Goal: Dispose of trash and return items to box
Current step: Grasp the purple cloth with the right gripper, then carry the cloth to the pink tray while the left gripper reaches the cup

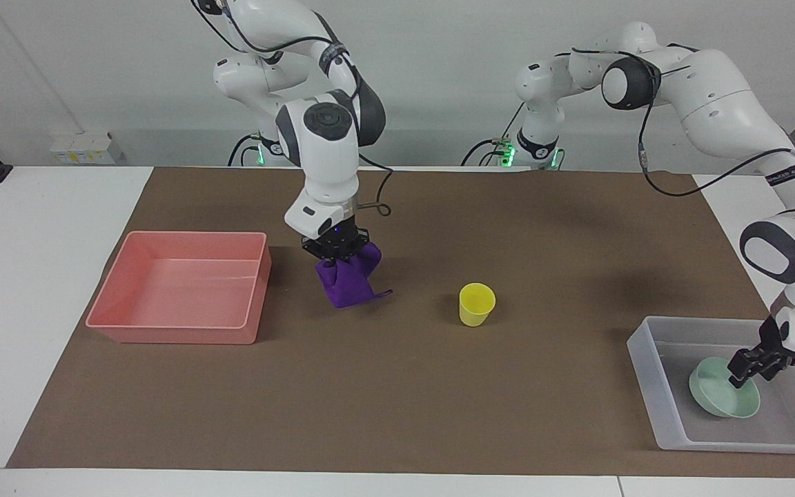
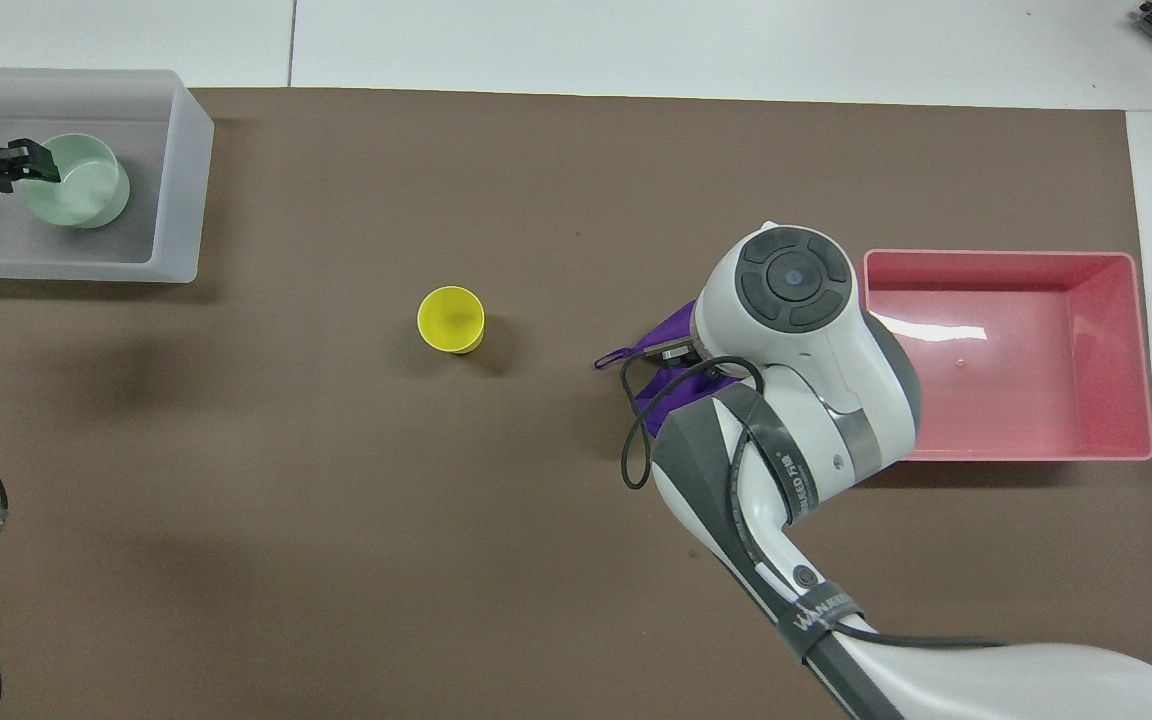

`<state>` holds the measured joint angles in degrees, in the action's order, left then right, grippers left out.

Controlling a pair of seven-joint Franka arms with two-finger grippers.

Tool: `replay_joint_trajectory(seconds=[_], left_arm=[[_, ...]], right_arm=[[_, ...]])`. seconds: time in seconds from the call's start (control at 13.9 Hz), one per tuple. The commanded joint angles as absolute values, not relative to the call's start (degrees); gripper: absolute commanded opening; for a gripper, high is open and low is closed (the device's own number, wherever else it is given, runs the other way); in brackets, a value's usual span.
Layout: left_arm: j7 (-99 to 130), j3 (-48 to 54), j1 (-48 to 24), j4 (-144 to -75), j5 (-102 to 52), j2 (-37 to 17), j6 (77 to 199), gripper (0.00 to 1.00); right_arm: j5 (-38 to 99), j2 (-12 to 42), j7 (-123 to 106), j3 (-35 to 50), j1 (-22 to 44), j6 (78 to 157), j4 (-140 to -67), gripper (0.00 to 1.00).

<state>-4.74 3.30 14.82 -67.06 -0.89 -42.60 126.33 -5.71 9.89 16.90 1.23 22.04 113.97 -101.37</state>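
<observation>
The trash, a purple cloth (image 1: 348,283), hangs just above the brown mat, and my right gripper (image 1: 337,257) is shut on its top. In the overhead view the right wrist hides most of the cloth (image 2: 671,330). The yellow cup (image 1: 477,304) (image 2: 451,319) stands upright mid-mat. At the left arm's end, the mint-green bowl (image 1: 715,400) (image 2: 86,185) lies in the translucent box (image 1: 646,359) (image 2: 181,170). My left gripper (image 1: 742,373) (image 2: 41,165) is at the bowl's rim, open.
A pink tray (image 1: 177,324) (image 2: 1006,455) sits toward the right arm's end of the table, beside the hanging cloth. The brown mat (image 1: 397,400) covers the middle of the white table.
</observation>
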Motion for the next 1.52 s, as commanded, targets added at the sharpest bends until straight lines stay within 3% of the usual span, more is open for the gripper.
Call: replay_joint_trajectory(seconds=[0.0,0.07,0.22,0.43,0.58,0.94,1.15,1.44], left_arm=[[-5.53,3.08,12.84,-69.95,-0.09,-37.28,123.94,0.90],[-6.23,3.08,11.44,-71.96,-0.09,-34.74,123.32,0.97],[-6.24,3.08,8.45,-80.11,-0.17,-27.81,124.01,1.00],[-5.54,2.99,2.83,-88.66,-0.18,-20.06,124.01,1.00],[-4.23,2.90,-1.64,-90.43,-0.18,-17.85,122.18,1.00],[2.28,2.90,-10.79,-97.80,0.26,-15.13,125.49,1.00],[5.34,2.90,-15.01,-105.36,0.26,-14.06,132.17,0.99],[10.72,2.90,-20.21,-108.18,0.26,-15.64,135.09,0.87]], right_arm=[[-4.57,7.04,18.02,1.06,20.75,108.48,-98.10,0.00],[-4.57,5.81,17.58,0.97,19.87,106.72,-97.22,0.00],[-4.57,3.53,17.49,0.88,17.42,105.56,-97.21,0.00],[-4.75,1.94,14.70,0.79,11.89,105.29,-97.21,0.00],[-4.66,1.67,5.33,0.88,6.27,105.38,-98.17,0.00],[-4.57,-0.43,-11.66,0.88,-6.04,113.35,-107.64,0.00],[-4.57,-0.79,-12.57,0.88,-8.96,119.42,-114.06,0.00],[-4.57,1.84,-12.92,0.79,-9.75,129.45,-120.40,0.00]])
